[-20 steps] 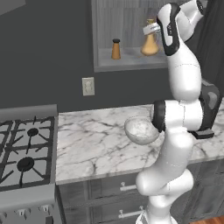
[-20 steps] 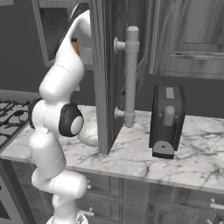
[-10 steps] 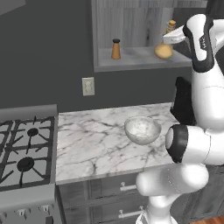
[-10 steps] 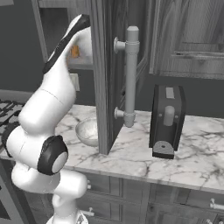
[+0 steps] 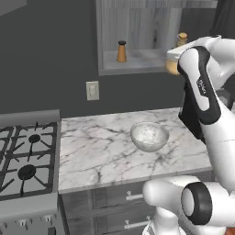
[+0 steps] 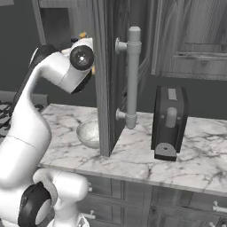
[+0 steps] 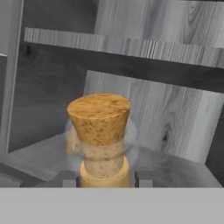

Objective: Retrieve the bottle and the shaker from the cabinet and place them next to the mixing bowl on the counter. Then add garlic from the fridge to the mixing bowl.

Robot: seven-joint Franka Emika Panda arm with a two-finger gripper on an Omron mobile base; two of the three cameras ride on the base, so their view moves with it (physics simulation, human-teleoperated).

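Gripper (image 7: 104, 179) jaws clamped on bottle (image 7: 101, 140) neck, at cabinet (image 5: 137, 69) niche edge. Shaker (image 5: 121, 51) upright on shelf. Mixing bowl (image 5: 149, 136) on counter (image 5: 92, 151).

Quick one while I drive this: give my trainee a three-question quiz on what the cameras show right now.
1. True or false: the shaker stands in the cabinet niche.
2. What sits between the gripper fingertips in the hand view? A) the cork-stoppered bottle B) a garlic lump C) a spoon
3. Fill in: the mixing bowl rests on the ____.

Key: 1 true. 2 A. 3 counter.
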